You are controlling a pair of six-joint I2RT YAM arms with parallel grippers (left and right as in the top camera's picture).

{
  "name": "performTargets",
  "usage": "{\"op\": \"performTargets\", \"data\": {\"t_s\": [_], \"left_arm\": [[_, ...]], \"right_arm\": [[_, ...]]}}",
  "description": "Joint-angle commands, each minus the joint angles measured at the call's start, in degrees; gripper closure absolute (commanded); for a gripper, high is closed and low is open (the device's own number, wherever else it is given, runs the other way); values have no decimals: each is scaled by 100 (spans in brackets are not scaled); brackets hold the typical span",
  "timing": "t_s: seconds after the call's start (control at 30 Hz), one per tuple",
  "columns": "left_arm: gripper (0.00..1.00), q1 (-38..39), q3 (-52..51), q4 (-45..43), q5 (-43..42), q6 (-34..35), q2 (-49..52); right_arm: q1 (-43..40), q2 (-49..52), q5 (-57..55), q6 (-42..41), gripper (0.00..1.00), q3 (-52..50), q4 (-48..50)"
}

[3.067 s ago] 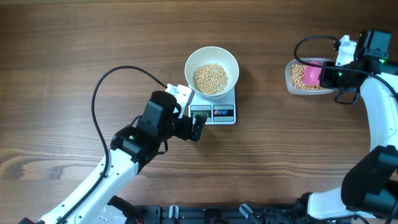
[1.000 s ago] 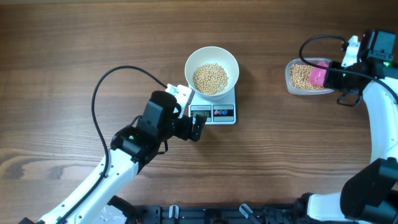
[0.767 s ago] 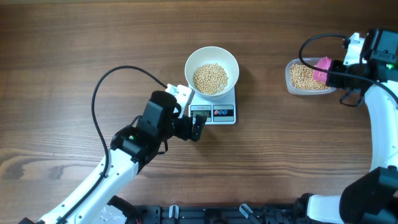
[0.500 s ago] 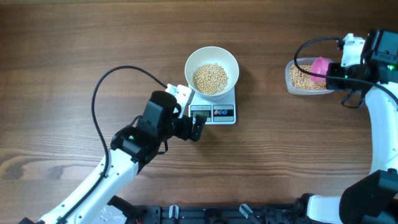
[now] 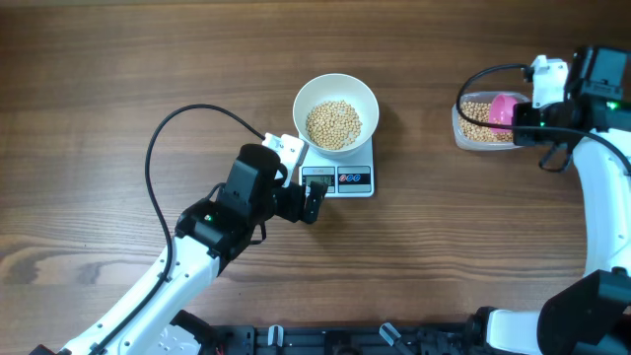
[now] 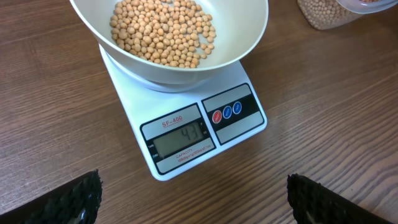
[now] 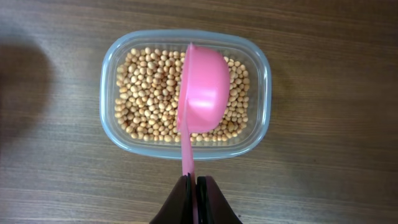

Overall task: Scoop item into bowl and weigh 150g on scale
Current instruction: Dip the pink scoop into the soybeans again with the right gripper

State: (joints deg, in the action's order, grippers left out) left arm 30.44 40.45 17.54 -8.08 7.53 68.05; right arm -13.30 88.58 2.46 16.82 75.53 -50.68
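Your right gripper (image 7: 193, 184) is pinching the scoop (image 7: 202, 93) above the tub (image 7: 265, 81); be rolling it mouth-up while digging under the beans (image 7: 143, 93).

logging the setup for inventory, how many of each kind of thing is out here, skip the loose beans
white bowl: 1
digital kitchen scale: 1
clear plastic tub: 1
pink scoop: 1
total: 4

One bowl (image 5: 336, 85), one scale (image 5: 340, 180), one tub (image 5: 459, 126) and one scoop (image 5: 503, 108) are counted. The beans (image 5: 333, 124) cannot be counted.
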Motion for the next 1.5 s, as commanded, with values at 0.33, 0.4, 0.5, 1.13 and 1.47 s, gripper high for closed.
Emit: {"op": "performTargets", "data": {"t_s": [0.33,0.4,0.5,1.13,1.47], "left_arm": [[0,20,-28,-13,-87,-131,20],[0,20,-26,-13,-87,-131,20],[0,20,-28,-13,-87,-131,20],[0,20,-28,-13,-87,-133,20],[0,20,-28,-13,-87,-131,20]], "right_arm": [[555,37,-1360,-245,96,57,15],[579,90,-1362,-243,96,42,26],[579,195,-1362,-251,96,11,26],[579,734,-686,-330,96,9,59],[579,761,-155,-275,96,9,-46]]}}
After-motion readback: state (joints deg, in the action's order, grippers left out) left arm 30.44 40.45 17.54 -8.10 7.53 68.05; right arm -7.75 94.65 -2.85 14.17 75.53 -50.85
